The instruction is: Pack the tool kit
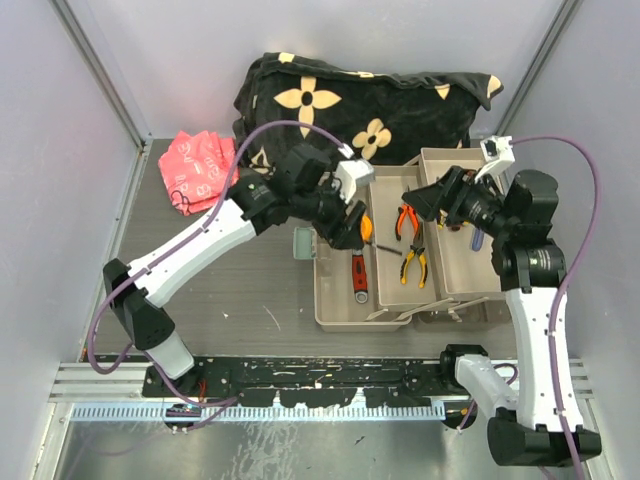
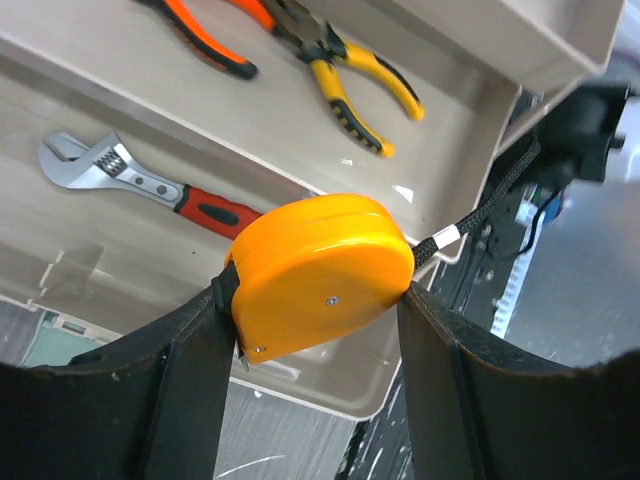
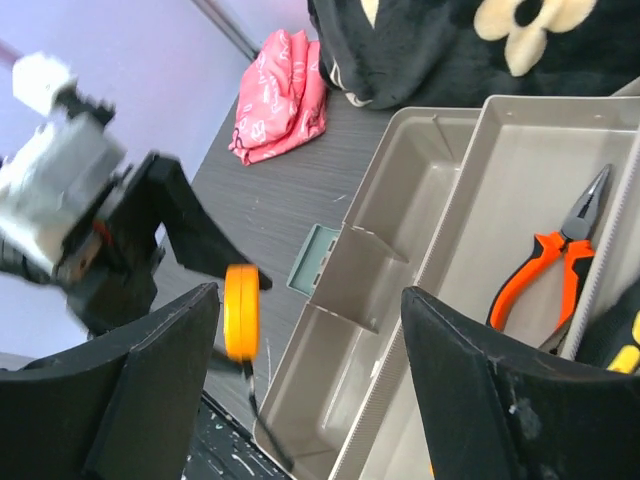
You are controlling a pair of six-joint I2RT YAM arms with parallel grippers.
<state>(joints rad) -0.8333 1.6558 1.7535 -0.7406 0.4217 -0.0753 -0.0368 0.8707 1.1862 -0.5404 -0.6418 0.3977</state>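
The tool kit's beige toolbox (image 1: 338,298) lies open with its trays spread out. My left gripper (image 1: 352,226) hangs over the left tray, shut on the orange tape measure (image 2: 320,270), whose black cord trails off to one side. Below it in the tray lies a red-handled wrench (image 2: 150,185). The middle tray holds orange pliers (image 1: 406,220) and yellow pliers (image 1: 414,262). Over the right trays my right gripper (image 1: 425,196) stands open and empty. In the right wrist view the tape measure (image 3: 240,310) shows edge-on beside the left tray (image 3: 400,200).
A black flower-patterned blanket (image 1: 360,100) lies behind the toolbox. A pink-red bag (image 1: 200,168) sits at the back left. A small grey-green piece (image 1: 303,243) rests on the table by the toolbox's left wall. Grey walls close in both sides.
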